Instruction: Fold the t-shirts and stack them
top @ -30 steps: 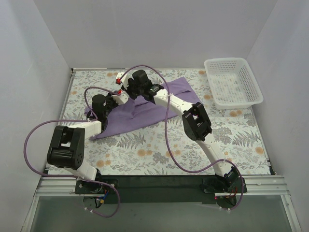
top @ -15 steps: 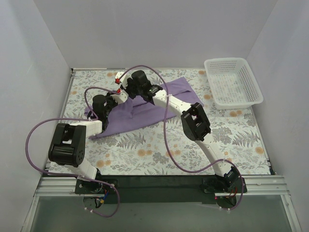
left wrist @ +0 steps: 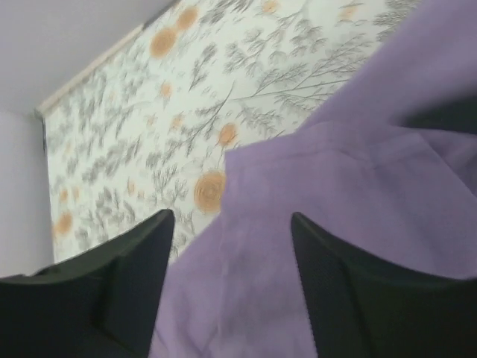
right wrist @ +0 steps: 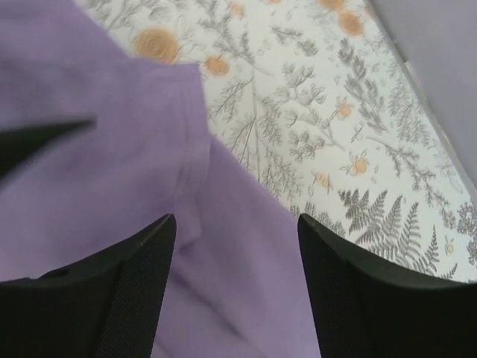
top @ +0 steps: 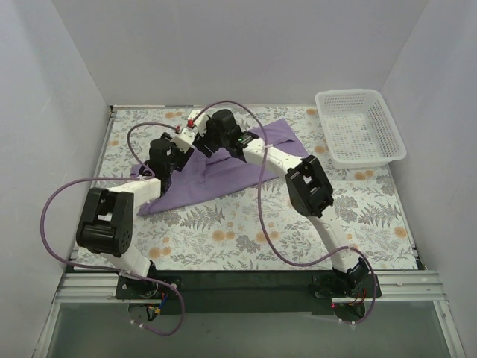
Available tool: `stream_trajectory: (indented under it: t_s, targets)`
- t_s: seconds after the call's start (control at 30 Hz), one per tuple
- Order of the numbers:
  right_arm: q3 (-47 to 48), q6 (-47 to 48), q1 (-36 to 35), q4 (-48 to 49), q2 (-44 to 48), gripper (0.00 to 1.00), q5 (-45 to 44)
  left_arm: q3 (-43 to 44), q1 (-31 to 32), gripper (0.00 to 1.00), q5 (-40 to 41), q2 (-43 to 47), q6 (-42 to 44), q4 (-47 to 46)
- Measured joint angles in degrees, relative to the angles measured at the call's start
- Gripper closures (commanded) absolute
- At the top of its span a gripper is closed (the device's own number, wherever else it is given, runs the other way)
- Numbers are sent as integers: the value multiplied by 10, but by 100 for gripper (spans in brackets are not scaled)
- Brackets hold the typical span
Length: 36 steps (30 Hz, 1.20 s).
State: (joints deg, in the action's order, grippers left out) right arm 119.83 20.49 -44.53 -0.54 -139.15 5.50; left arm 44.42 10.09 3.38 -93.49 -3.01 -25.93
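Observation:
A lavender-purple t-shirt lies partly folded across the back middle of the floral table. Both grippers hover just over its far left part, close to each other. My left gripper is open, and in the left wrist view the t-shirt fills the gap of the left gripper, with a hemmed edge just beyond. My right gripper is open too. The right wrist view has loose purple t-shirt below the right gripper, touching neither finger.
A white lattice basket stands at the back right corner. The floral tablecloth lies bare in front of the shirt. White walls close in the table on the left, back and right.
Both grippers went from shut to open and let the shirt cloth go. The right gripper shifted slightly to the right, and the cloth now lies partly folded under both.

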Motion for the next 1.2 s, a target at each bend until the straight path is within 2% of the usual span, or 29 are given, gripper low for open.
stream_trajectory:
  t_s: [0.07, 0.23, 0.33, 0.47, 0.57, 0.73, 0.83, 0.93, 1.2]
  targets:
    - [-61, 21, 22, -35, 56, 23, 75, 14, -3, 29, 29, 27, -82, 54]
    - [-202, 104, 98, -142, 231, 22, 276, 86, -63, 28, 49, 120, -301, 210]
    - [-308, 158, 130, -180, 355, 24, 325, 79, -94, 28, 24, 187, -409, 277]
    - [-440, 189, 152, -217, 465, 30, 358, 12, -118, 28, -27, 250, -509, 341]
    - [-510, 185, 202, -240, 485, 36, 370, -31, -133, 28, -44, 255, -562, 392]
    - [-560, 133, 337, -243, 476, 37, 330, -66, -153, 28, -56, 263, -634, 448]
    - [-575, 90, 394, -214, 476, 37, 295, -74, -165, 24, -49, 286, -692, 461]
    - [-594, 64, 416, -185, 476, 36, 276, -90, -183, 20, -26, 304, -759, 475]
    - [-616, 52, 428, -169, 476, 36, 288, -146, -220, 25, 3, 280, -902, 480]
